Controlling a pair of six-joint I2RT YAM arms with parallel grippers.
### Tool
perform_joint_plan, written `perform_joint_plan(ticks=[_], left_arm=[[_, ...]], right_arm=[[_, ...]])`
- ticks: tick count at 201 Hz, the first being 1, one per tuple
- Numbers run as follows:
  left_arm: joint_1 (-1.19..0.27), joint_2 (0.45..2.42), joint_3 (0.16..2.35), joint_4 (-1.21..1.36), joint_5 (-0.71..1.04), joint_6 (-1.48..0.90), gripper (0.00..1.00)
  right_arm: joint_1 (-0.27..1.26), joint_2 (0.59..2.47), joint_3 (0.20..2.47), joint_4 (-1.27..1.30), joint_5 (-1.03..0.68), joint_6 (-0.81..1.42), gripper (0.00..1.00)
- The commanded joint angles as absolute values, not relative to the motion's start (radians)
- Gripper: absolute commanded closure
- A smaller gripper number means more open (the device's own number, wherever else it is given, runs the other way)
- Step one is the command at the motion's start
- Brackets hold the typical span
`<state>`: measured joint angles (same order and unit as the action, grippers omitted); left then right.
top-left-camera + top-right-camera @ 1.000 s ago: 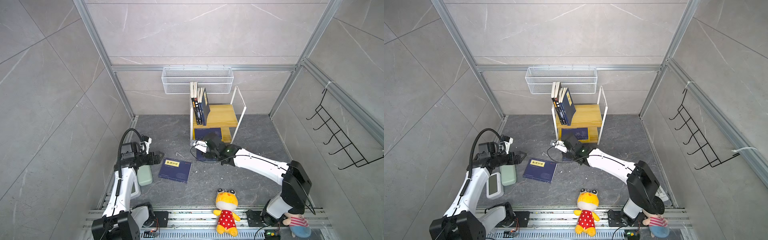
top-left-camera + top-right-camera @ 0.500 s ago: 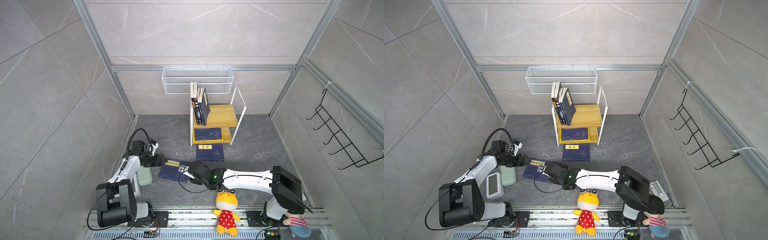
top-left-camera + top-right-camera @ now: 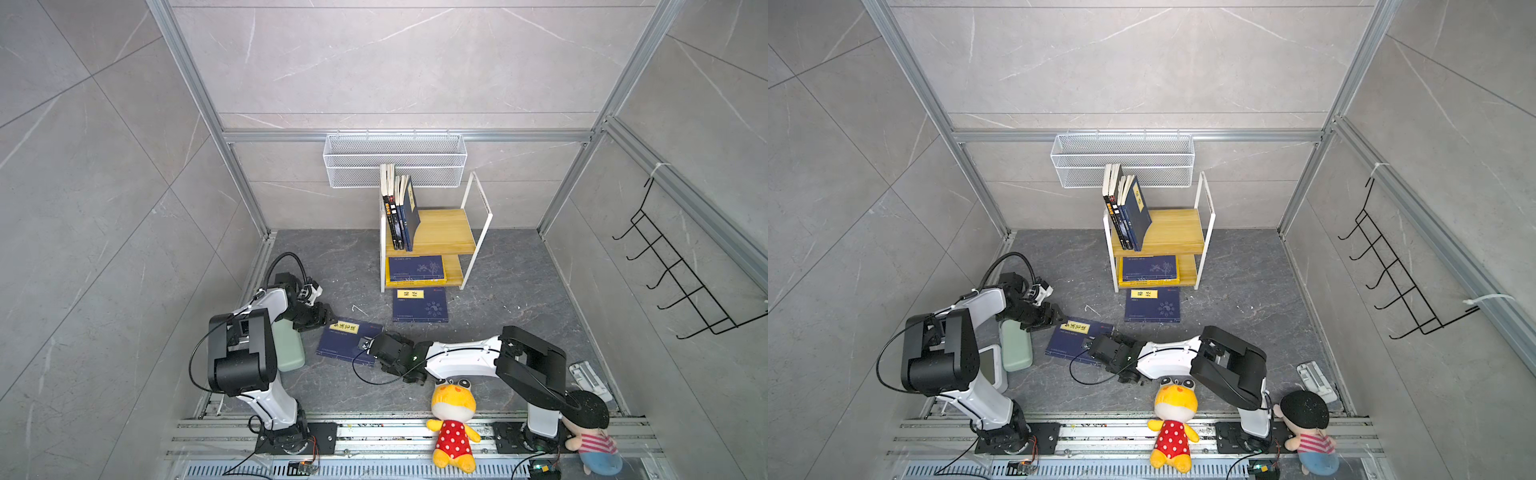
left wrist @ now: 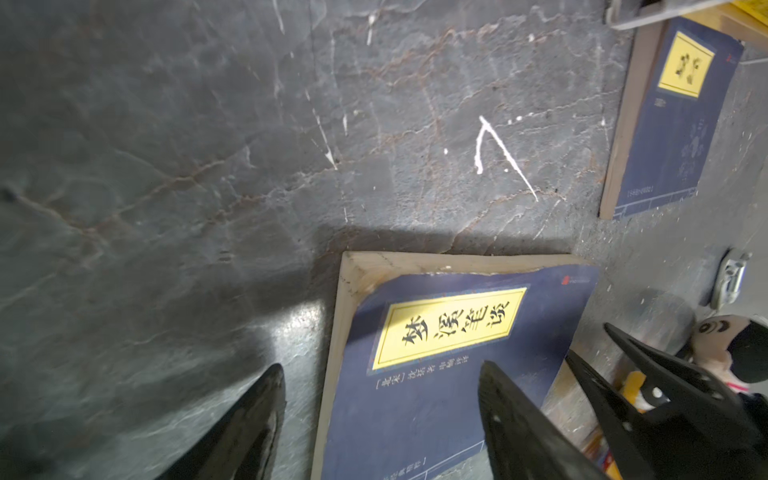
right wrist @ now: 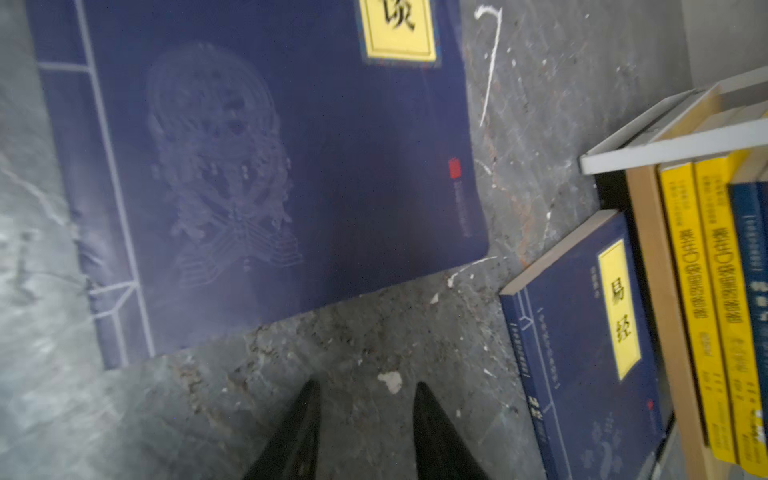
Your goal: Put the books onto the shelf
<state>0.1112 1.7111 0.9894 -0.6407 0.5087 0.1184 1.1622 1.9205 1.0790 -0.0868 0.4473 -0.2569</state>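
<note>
Books off the shelf [image 3: 444, 232]: two, both flat on the counter [image 3: 332, 266] – navy book [image 3: 347, 343] between the arms, second navy book [image 3: 419, 305] right at the shelf's foot.
right pincer [image 5: 365, 384]: a second ago up at the shelf front, now swung back low just off the navy book's edge; narrower than before but tips apart, pinching nothing.
left pincer [image 4: 380, 366]: moved in from the side, spread, easing shut, straddling that book's corner, no grip yet.
shelf: upright books [image 3: 401, 216] on top board, flat books [image 3: 415, 268] on lower one.
task: probably a two-arm pickup just starting; two to go.
</note>
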Motion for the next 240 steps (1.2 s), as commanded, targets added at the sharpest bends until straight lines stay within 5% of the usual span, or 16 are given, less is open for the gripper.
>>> perform_joint_plan(ticks=[1, 85, 183, 240], left_arm=[[0.099, 1.771, 1.048, -0.704, 0.544, 0.108, 0.30], [0.076, 1.779, 1.078, -0.754, 0.615, 0.050, 0.50], [0.074, 1.631, 1.033, -0.740, 0.604, -0.022, 1.00], [0.076, 1.548, 1.009, -0.726, 0.637, -0.059, 1.00]], right_arm=[[1.140, 1.971, 1.102, -0.073, 0.407, -0.235, 0.61], [1.079, 2.032, 1.151, -0.046, 0.356, -0.246, 0.62], [1.063, 2.034, 1.177, -0.043, 0.357, -0.216, 0.62], [1.073, 1.940, 1.115, -0.064, 0.399, -0.166, 0.58]])
